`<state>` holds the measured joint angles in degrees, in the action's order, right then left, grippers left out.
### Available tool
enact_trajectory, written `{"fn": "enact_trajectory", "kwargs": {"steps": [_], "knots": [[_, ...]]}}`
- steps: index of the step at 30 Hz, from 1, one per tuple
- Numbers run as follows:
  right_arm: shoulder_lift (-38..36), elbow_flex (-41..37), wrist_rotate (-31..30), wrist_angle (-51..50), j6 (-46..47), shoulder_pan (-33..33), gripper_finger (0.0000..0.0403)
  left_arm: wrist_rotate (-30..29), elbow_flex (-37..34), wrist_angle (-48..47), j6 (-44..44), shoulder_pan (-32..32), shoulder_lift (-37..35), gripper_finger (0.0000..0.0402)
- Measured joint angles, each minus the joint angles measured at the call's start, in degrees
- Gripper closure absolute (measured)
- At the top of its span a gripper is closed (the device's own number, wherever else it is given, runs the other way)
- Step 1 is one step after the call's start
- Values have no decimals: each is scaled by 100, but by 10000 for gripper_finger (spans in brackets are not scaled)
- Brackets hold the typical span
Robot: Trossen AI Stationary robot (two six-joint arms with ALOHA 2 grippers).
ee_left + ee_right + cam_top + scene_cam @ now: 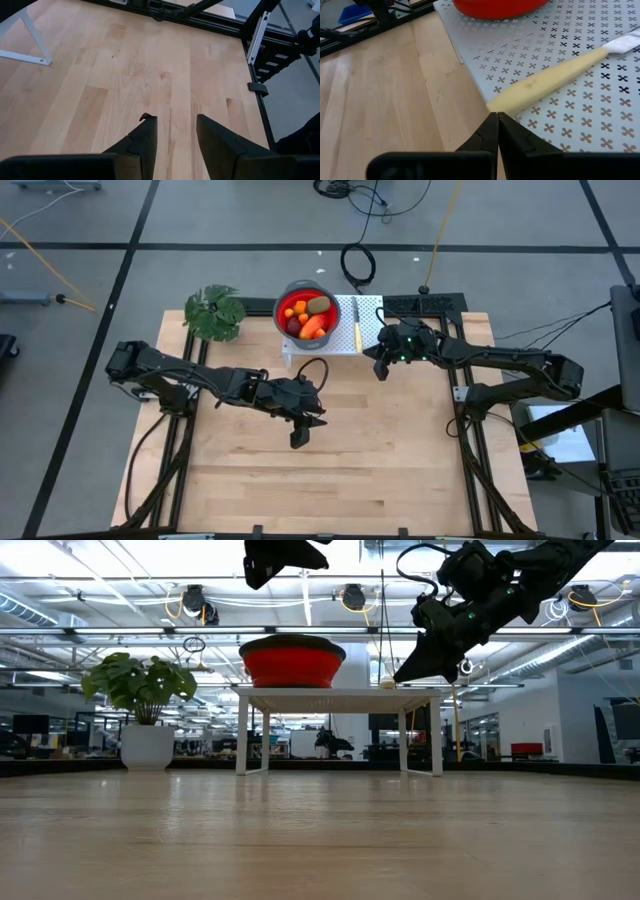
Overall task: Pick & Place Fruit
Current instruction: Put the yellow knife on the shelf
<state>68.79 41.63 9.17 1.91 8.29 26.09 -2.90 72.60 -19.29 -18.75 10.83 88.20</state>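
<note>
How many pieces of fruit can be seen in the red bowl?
About 6, all piled in the red bowl on the white stand: orange ones, an olive-brown one, a dark red one. Others may be hidden underneath.

From overhead we look straight down on the whole counter, both arms and the floor around it. From counter height we look level across the boards into the room, and the red bowl on its white stand shows here as it does from above. On the left wrist we face down, close over bare boards, past the left claw. On the right wrist we sit very near the stand's perforated top, past the right claw, sharing the knife and bowl with the overhead view.
</note>
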Motion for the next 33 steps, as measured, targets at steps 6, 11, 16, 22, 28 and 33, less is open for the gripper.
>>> {"fn": "enact_trajectory", "kwargs": {"steps": [6,11,16,22,28,33], "knots": [[2,0,-4,35,32,0,403,0,0,-2,-88,13,0,266],[57,0,-9,33,138,0,403,1,0,-2,-98,13,0,266],[57,0,-41,44,149,-50,403,6,0,-2,-131,17,0,266],[57,0,-164,73,151,-70,403,44,0,1,-128,17,0,266],[68,0,-168,136,151,-70,403,46,0,2,-128,17,0,266],[166,0,-188,151,153,-102,403,46,0,2,-150,50,0,266]]}}
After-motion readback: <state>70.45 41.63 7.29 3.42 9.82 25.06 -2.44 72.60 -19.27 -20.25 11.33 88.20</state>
